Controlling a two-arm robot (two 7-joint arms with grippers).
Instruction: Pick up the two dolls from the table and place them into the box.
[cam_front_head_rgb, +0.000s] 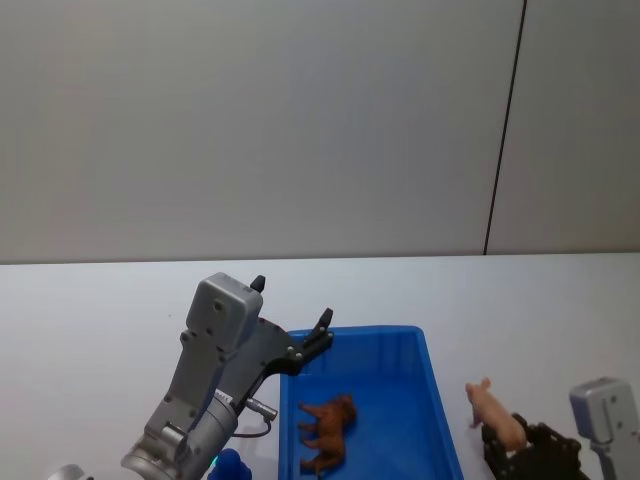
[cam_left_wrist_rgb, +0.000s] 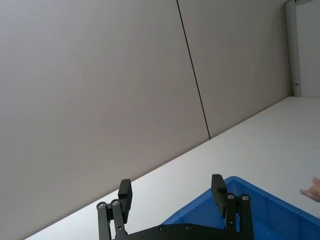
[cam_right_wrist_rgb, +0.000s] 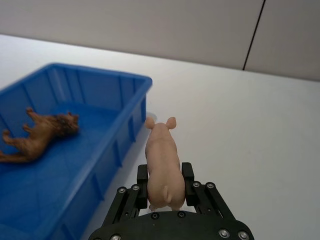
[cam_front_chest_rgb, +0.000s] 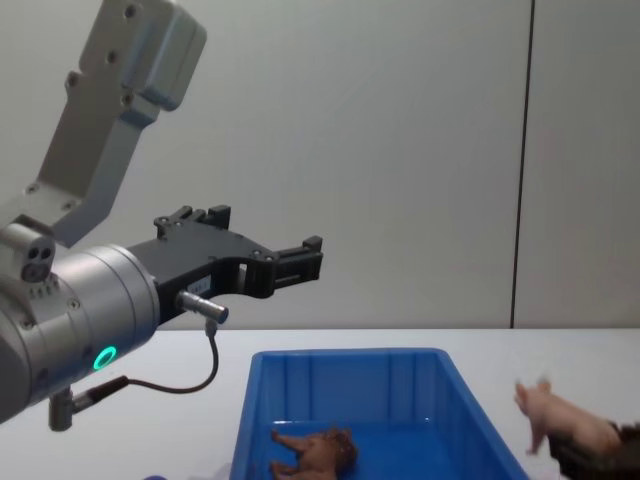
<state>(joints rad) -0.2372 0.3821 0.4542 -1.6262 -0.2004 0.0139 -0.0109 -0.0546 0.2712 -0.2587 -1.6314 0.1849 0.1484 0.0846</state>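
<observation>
Already the shaggy brown four-legged toy lies in the bright blue plastic bin; right gripper clamps the pale pink pig beside it; left gripper hovers above, fingers apart.

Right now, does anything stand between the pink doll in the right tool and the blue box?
Nothing visible except the box's own right wall. The right tool holds the pink doll just outside it. The brown doll lies inside, and the open left tool hangs above the far left corner.
</observation>
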